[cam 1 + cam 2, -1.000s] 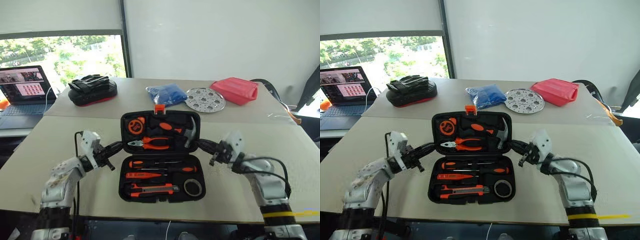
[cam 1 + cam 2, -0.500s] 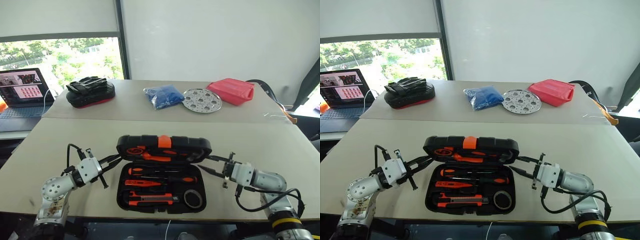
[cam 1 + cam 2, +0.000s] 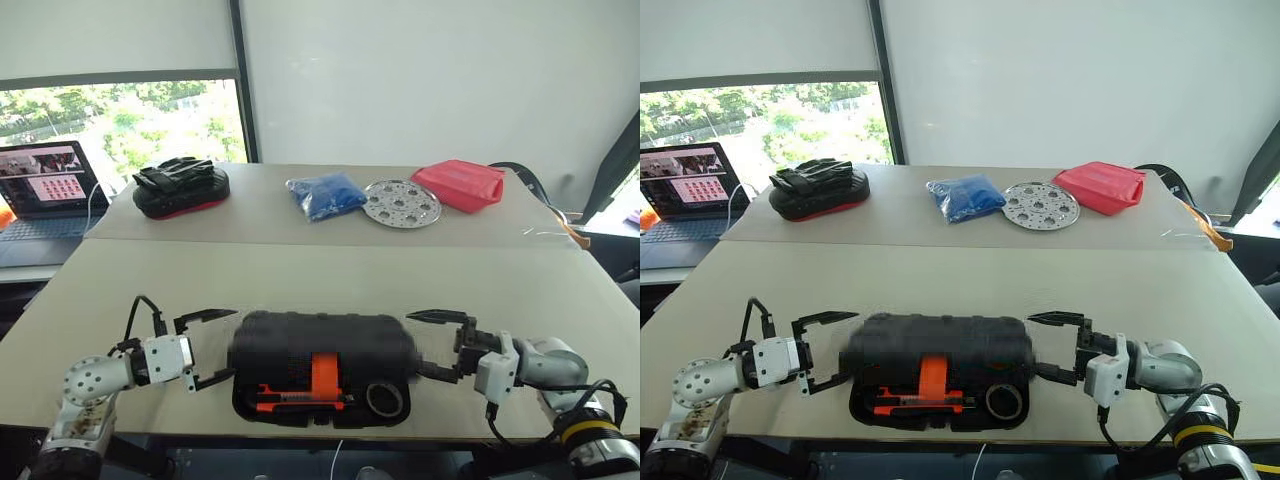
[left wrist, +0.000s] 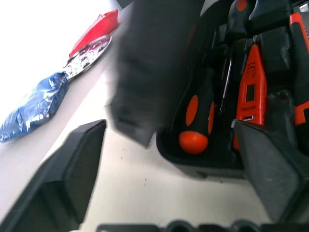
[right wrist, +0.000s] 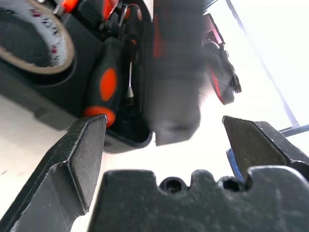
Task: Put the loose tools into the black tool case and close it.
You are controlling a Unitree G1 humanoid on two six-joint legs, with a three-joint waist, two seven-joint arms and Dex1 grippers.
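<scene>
Since the earlier frame the lid has swung down and both arms have let go, so your left gripper (image 3: 214,350) and right gripper (image 3: 436,346) flank the black tool case (image 3: 320,345) with jaws released. Tools sit inside; its front edge still gapes at the bench's (image 3: 330,280) near edge. Motion blur hides whether the orange latch (image 3: 322,372) has caught.

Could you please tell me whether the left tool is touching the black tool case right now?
Apart. In the left eye view the left tool stands open beside the black tool case, with bare table visible between its upper finger and the falling lid.
</scene>
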